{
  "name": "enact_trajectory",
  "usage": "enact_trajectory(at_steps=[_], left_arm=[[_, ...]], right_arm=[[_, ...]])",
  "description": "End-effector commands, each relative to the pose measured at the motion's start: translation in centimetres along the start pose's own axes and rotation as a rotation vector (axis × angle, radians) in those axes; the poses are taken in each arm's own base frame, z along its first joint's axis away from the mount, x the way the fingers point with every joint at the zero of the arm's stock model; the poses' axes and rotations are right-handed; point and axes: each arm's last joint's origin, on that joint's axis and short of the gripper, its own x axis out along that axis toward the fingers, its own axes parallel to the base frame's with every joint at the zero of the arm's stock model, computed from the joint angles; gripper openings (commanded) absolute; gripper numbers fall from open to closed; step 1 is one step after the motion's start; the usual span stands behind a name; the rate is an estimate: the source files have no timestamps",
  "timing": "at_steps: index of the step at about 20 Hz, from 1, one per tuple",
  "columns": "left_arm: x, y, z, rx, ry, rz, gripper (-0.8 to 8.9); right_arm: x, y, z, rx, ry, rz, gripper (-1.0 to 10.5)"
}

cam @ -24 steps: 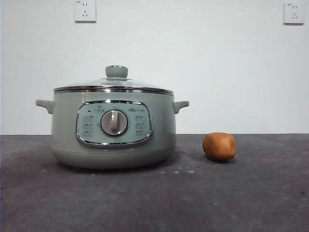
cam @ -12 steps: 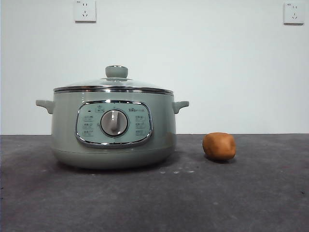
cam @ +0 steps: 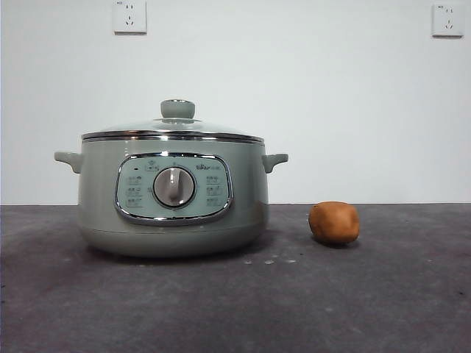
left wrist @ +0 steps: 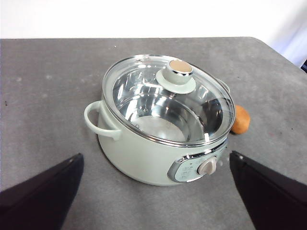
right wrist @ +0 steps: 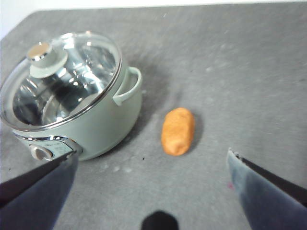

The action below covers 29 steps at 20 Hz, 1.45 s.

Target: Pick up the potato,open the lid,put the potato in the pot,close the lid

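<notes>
Pot (cam: 173, 198) stands left of centre in the front view, lid (cam: 174, 131) seated on its rim. Potato (cam: 334, 222) lies on the table (cam: 235, 309), lower right, apart from the pot. Left gripper (left wrist: 153, 191) and right gripper (right wrist: 151, 191): jaws spread wide, holding nothing.

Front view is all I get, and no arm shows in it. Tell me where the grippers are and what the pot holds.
Observer: The left gripper hangs open above the table, facing the pot, touching nothing.
Operator: Report the right one.
Observer: The right gripper is open too, with the potato lying on the table below and ahead of its spread jaws, untouched.
Operator: Look inside the pot.
Observer: Through the glass lid the steel bowl shows no food.
Operator: Check how the lid sits.
Observer: Its rim sits level on the pot all round, knob up.
</notes>
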Motion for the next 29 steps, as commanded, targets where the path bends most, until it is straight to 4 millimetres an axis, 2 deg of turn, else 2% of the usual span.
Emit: enact_trajectory(at_steps=[1, 6, 10, 15, 22, 23, 26, 29], left_arm=[[0.1, -0.1, 0.1, 0.008, 0.000, -0.032, 5.97], [0.4, 0.0, 0.1, -0.011, 0.014, -0.050, 5.96], [0.8, 0.2, 0.1, -0.020, 0.032, -0.050, 5.96], [1.2, 0.4, 0.1, -0.028, 0.047, -0.049, 5.96], [1.4, 0.5, 0.1, -0.031, 0.053, -0.056, 5.96], [1.4, 0.5, 0.1, -0.031, 0.053, -0.056, 5.96], [1.4, 0.5, 0.1, -0.031, 0.053, -0.056, 5.96], [1.5, 0.5, 0.1, -0.033, 0.057, -0.055, 5.96]], right_arm=[[3.5, -0.7, 0.3, 0.016, 0.063, 0.010, 6.3], [12.0, -2.1, 0.5, 0.016, 0.253, 0.018, 6.3], [17.3, -2.4, 1.1, -0.010, 0.343, 0.002, 6.3], [21.8, -2.0, 1.1, -0.039, 0.410, -0.034, 6.3], [25.9, -2.7, -2.1, -0.040, 0.537, -0.078, 6.2], [26.2, -2.8, -2.5, -0.041, 0.550, -0.096, 6.0], [26.4, -2.9, -2.7, -0.045, 0.560, -0.116, 2.6], [26.4, -2.9, -2.7, -0.038, 0.562, -0.090, 0.1]])
